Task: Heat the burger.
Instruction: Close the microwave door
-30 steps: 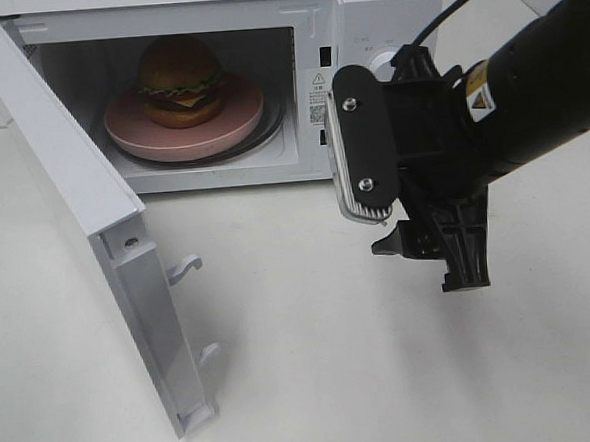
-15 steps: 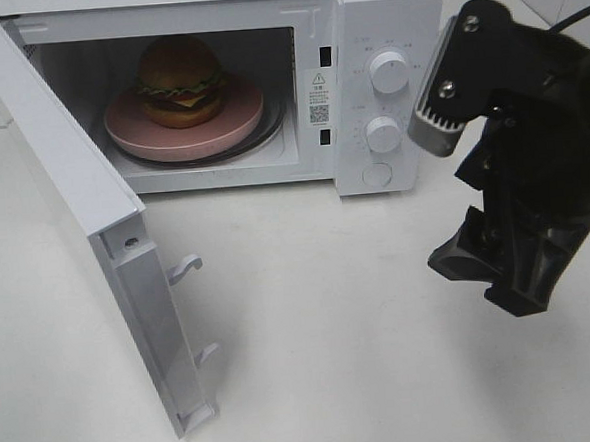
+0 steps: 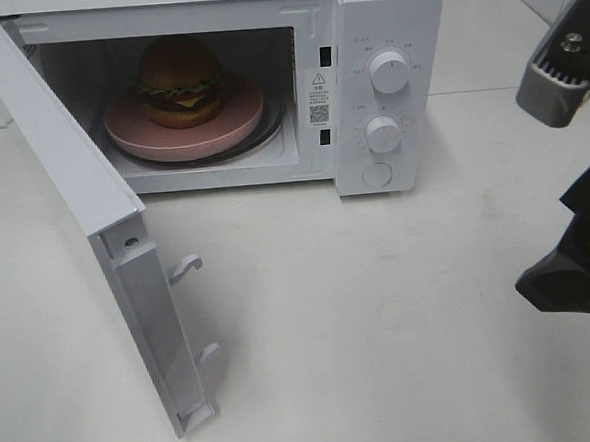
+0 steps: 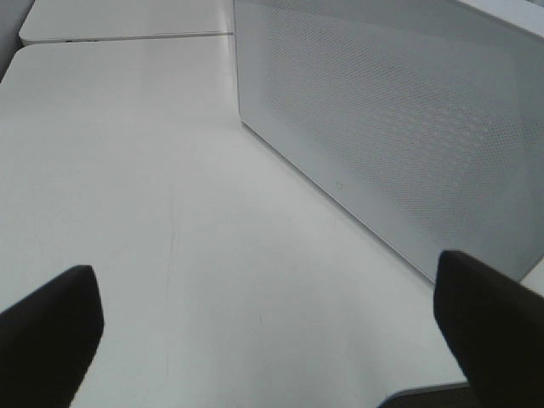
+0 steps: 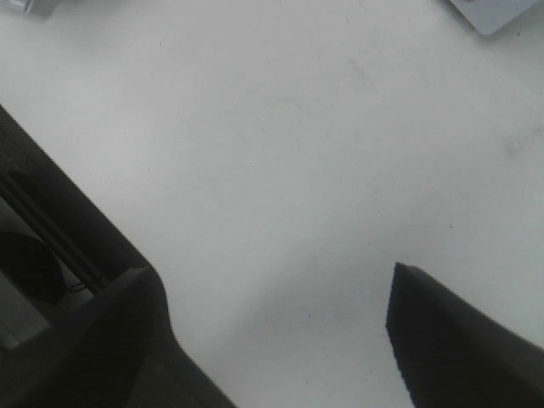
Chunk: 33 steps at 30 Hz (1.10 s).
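Note:
The burger (image 3: 178,80), with a glossy brown bun, lettuce and cheese, sits on a round pink plate (image 3: 239,119) inside the white microwave (image 3: 383,15). The microwave door (image 3: 67,185) hangs wide open to the left. My right arm (image 3: 578,264) is at the far right edge, well away from the microwave. In the right wrist view my right gripper (image 5: 272,340) is open over bare table, holding nothing. My left gripper (image 4: 268,340) is open too, its dark fingertips (image 4: 51,327) spread wide beside a perforated white panel (image 4: 399,127). The high view does not show the left arm.
Two round knobs (image 3: 389,72) (image 3: 382,134) and a round button (image 3: 376,175) sit on the microwave's right panel. The open door's latch hooks (image 3: 186,268) stick out over the white table (image 3: 362,337).
My right arm has pulled back from in front of the microwave's control panel to the right edge of the view. The burger, plate and door have not moved.

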Tool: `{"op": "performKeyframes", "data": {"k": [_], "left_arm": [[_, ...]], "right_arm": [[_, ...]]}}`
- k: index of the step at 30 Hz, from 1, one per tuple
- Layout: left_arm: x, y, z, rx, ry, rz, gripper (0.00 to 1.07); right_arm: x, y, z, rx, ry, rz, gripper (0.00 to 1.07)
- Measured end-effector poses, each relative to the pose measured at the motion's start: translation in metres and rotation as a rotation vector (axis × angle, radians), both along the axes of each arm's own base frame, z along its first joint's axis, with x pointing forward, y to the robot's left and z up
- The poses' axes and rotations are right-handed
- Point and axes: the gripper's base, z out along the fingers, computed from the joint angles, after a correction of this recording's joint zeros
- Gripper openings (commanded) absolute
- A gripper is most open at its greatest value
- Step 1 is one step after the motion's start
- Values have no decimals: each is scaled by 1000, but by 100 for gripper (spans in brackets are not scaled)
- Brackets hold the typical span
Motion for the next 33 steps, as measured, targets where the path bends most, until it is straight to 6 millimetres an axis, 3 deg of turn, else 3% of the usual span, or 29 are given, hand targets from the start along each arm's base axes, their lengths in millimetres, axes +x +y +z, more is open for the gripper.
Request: {"op": "performKeyframes", "data": {"k": [12,22,33], "left_arm": [[0,0,0,0,0,0,98],[0,0,0,0,0,0,98],[0,0,0,0,0,0,98]], "right_arm": [[-26,-23,5,34,-1,-72,73],[-54,-69,-1,114,-114,-320,73],[-85,-91,-4,194,-264,-479,73]]}}
